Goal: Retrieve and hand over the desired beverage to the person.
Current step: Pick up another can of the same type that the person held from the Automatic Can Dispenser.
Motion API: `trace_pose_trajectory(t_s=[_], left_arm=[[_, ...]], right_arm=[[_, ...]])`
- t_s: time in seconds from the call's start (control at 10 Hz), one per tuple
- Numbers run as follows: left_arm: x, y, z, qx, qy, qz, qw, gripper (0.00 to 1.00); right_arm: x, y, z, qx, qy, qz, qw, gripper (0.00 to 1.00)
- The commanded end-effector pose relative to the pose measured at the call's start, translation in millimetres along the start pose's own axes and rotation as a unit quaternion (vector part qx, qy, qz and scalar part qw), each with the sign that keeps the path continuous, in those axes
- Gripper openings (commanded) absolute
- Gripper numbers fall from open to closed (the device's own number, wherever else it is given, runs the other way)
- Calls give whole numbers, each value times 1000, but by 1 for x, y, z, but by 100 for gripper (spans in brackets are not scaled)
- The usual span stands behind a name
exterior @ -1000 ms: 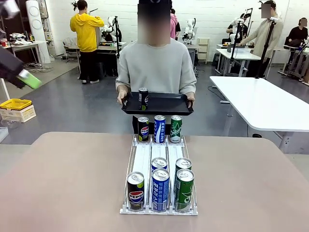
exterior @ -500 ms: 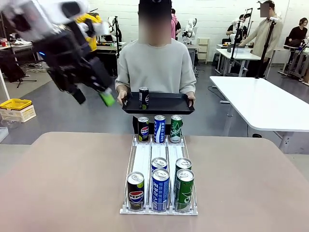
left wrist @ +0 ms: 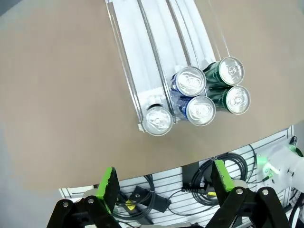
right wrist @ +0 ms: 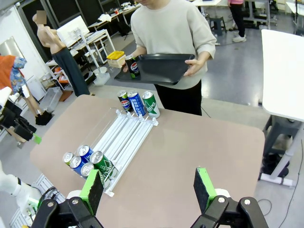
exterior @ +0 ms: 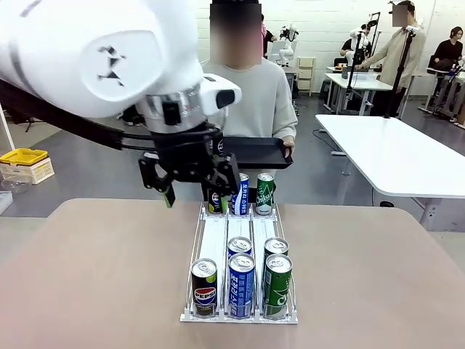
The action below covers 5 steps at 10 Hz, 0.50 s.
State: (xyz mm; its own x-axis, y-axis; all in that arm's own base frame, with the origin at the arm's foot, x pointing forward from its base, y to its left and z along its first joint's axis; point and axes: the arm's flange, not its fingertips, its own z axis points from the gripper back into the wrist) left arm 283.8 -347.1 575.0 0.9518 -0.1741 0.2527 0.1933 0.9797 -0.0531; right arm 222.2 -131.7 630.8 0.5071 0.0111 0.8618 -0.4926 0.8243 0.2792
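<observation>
Left pincer: spread, empty, centre-left of frame, over desk. Right pincer: spread, empty, bottom edge. Person: top centre, holding black tray with one can.

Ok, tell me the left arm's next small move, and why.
Probably lower the open left gripper toward the near end of the can rack, lining up on the lone black Pepsi can. It hangs above those cans empty, and the person holds a tray with a matching Pepsi can, which may hint at the choice.
</observation>
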Motion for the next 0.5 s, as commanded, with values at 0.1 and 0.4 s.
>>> trace_pose_trajectory(t_s=[0.1,0.4], left_arm=[[26,-3,-1,-41,56,-28,997,100],[7,-6,-8,-5,13,2,1000,100]], right_arm=[[-1,-1,-2,12,-4,3,1000,100],[-1,-1,-2,12,-4,3,1000,100]])
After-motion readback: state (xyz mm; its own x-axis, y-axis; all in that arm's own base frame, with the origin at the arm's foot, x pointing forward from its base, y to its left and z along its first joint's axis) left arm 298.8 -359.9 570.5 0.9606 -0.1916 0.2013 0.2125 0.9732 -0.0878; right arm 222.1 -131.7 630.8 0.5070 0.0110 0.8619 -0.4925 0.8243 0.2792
